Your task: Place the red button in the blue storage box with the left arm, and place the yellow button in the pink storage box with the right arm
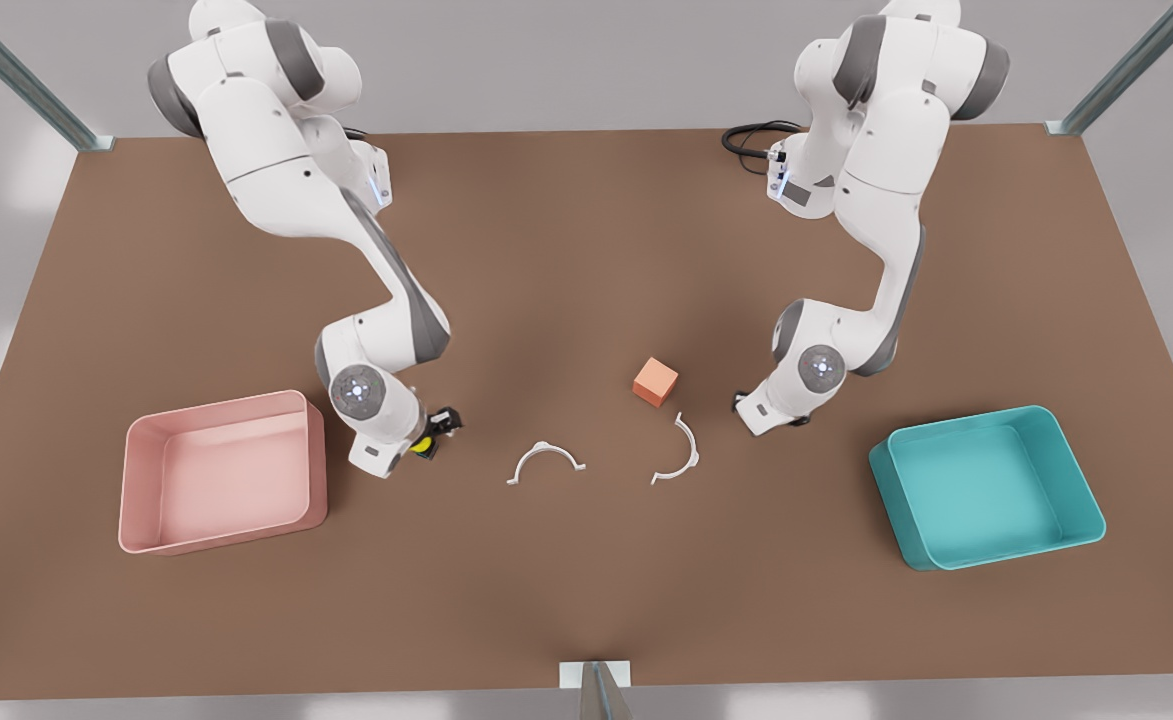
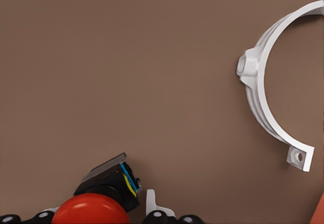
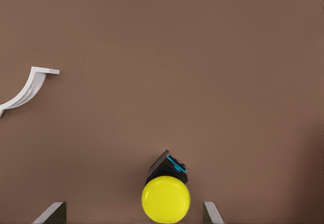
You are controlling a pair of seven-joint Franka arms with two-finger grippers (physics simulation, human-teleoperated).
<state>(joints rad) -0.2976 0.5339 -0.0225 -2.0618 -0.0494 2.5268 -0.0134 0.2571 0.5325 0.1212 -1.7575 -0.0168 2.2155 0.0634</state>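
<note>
Brown tabletop (image 1: pixel 586 250): our right gripper (image 3: pixel 134 215), fingers spread, straddles the tiny yellow-capped button (image 3: pixel 165 198) near the pale pink plastic bin (image 1: pixel 141 470); our left gripper (image 1: pixel 761 415), its finger spacing unclear to us, hovers at the red-capped button (image 2: pixel 91 209), near the teal bin (image 1: pixel 1076 470).

Matt brown bench (image 1: pixel 586 250) left unpolished, pink storage box (image 1: pixel 146 490) and blue storage box (image 1: pixel 1081 485) rendered as smooth satin plastic, yellow button (image 3: pixel 166 199) capped in glossy plastic, red button (image 2: pixel 90 210) likewise, white clamp (image 2: pixel 263 102) moulded matt.

Bare table (image 1: pixel 586 250) up the middle — two white clamps (image 1: pixel 546 462) and orange cube (image 1: pixel 655 381) obstruct.
</note>
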